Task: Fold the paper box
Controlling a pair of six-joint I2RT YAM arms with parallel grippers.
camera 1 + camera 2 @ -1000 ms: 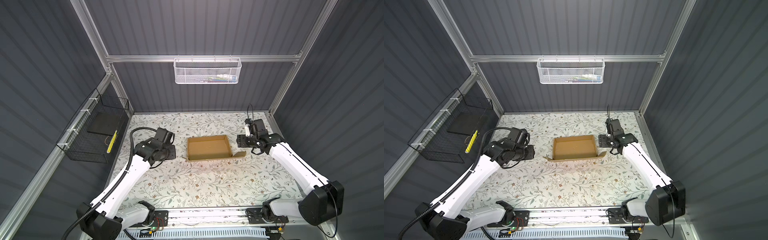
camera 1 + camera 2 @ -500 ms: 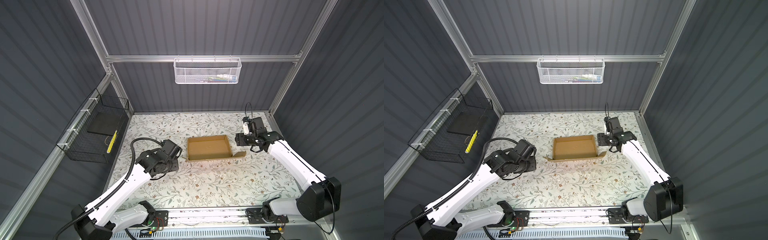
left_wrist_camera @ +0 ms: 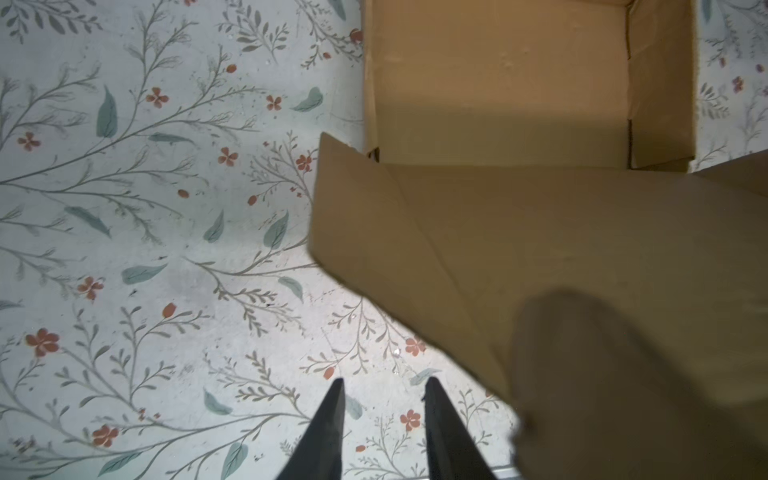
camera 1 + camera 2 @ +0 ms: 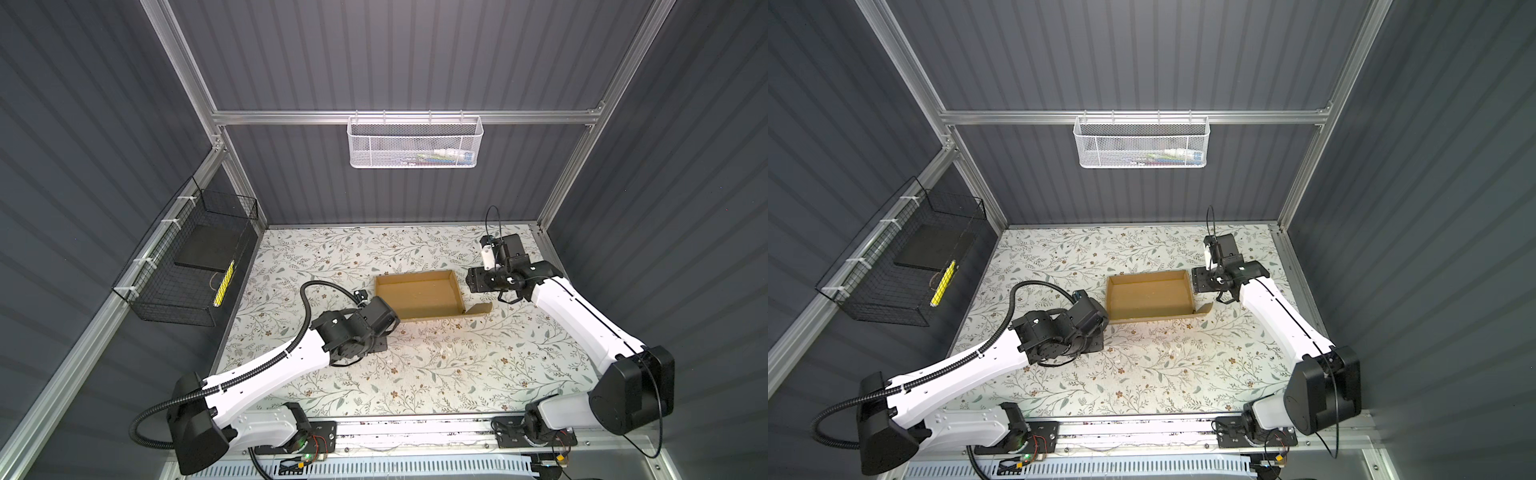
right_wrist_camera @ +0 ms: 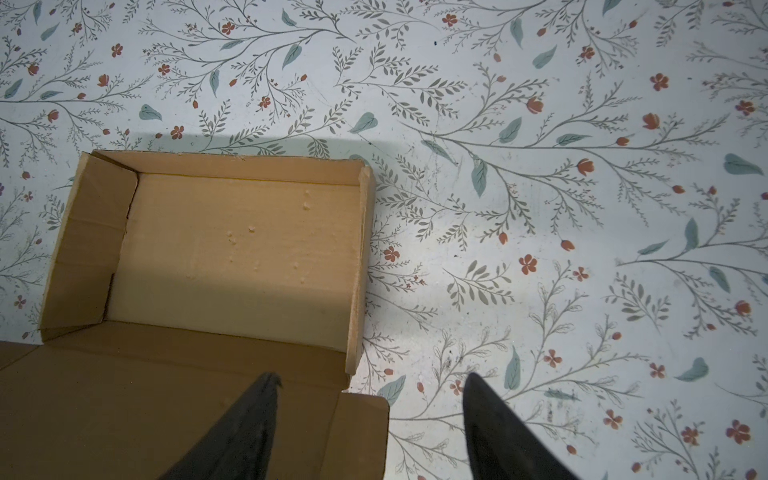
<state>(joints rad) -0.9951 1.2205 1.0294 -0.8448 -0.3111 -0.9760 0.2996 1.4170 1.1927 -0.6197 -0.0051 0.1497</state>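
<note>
The paper box (image 4: 417,297) (image 4: 1148,295) is a brown cardboard tray in the middle of the floral table, with its walls up and its top open. Its lid flap (image 3: 540,249) (image 5: 124,395) runs off the near side and ends in a small tab (image 4: 480,309) on the right. My left gripper (image 3: 384,381) (image 4: 376,343) hangs over bare table by the lid's near-left corner. Its fingers stand apart with nothing between them. My right gripper (image 5: 370,380) (image 4: 471,282) is open wide at the box's right wall, with one finger over the lid and the tab corner under the gap.
A white mesh basket (image 4: 415,141) hangs on the back rail. A black wire basket (image 4: 187,266) is fixed to the left wall. The arm bases and a metal rail (image 4: 415,430) line the front edge.
My left arm has swung from the box's left side round to its near-left corner. My right gripper has edged slightly towards the box's right wall and narrowed a little.
</note>
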